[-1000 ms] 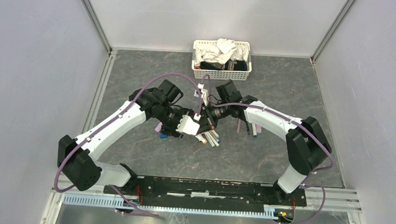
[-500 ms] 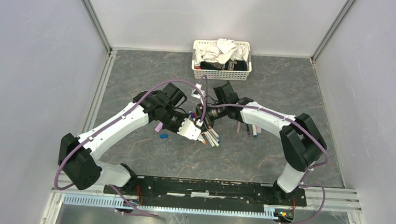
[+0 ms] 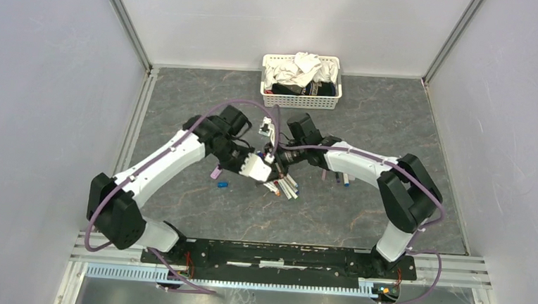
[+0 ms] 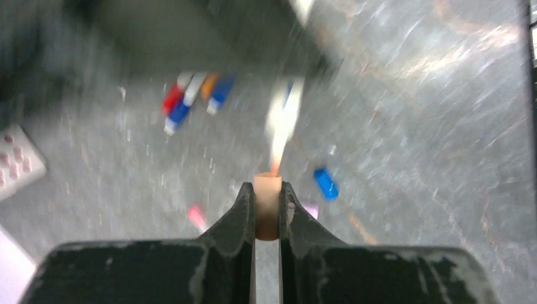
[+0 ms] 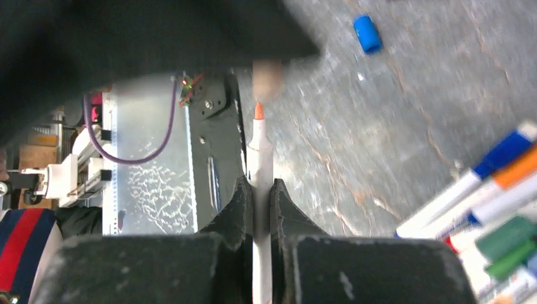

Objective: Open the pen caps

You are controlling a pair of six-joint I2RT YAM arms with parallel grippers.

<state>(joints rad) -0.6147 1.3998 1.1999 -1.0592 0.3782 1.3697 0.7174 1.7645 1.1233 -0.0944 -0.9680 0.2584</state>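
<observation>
Orange cap (image 4: 268,209) clamped in left gripper (image 4: 268,189), clear of pen (image 5: 259,149) pinched by right gripper (image 5: 258,185) (tip bare). Risk: cap could slip from its shallow grip during transfer.

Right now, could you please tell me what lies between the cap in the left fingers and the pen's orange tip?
Nothing: the right wrist view shows a bare gap between the cap and the tip of the pen, only table behind.

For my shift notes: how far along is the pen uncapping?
Done: a loose blue cap lies on the table. In hand: the left pincer grips an orange cap just clear of the orange-tipped pen in the right pincer. Left: the pile of capped pens.
</observation>
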